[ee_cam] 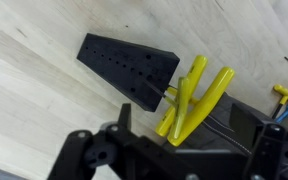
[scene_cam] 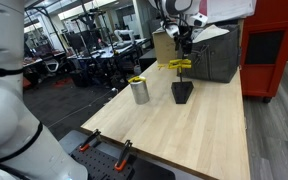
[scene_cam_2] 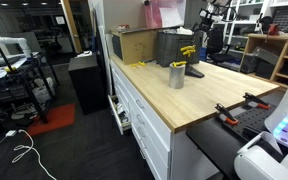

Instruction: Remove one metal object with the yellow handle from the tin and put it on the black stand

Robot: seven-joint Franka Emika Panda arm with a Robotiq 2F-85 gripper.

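The gripper (ee_cam: 174, 152) fills the bottom edge of the wrist view. Its jaws are spread wide to the lower left and lower right, and they hold nothing. Just above the gap lies the yellow-handled tool (ee_cam: 196, 98), its yellow arms forked like a Y. I cannot tell whether it is one piece or two. A thin metal shaft runs from it to the wide end of the black stand (ee_cam: 129, 68), whose face shows rows of small holes. The stand sits in the upper middle of that frame on the pale wooden table (ee_cam: 34, 90). At the right edge are more small yellow handles (ee_cam: 282, 93).

In an exterior view the gripper (scene_cam: 184, 45) hangs just above the yellow-handled tool (scene_cam: 179, 65), which perches on top of the black stand (scene_cam: 182, 92) near the frame's centre. The tin (scene_cam: 139, 90) stands upright to the left of the stand and apart from it, with something yellow at its rim. Any print on the tin is too small to read. Behind them, toward the upper right, stand a cardboard box (scene_cam: 164, 45) and a grey box (scene_cam: 212, 55).
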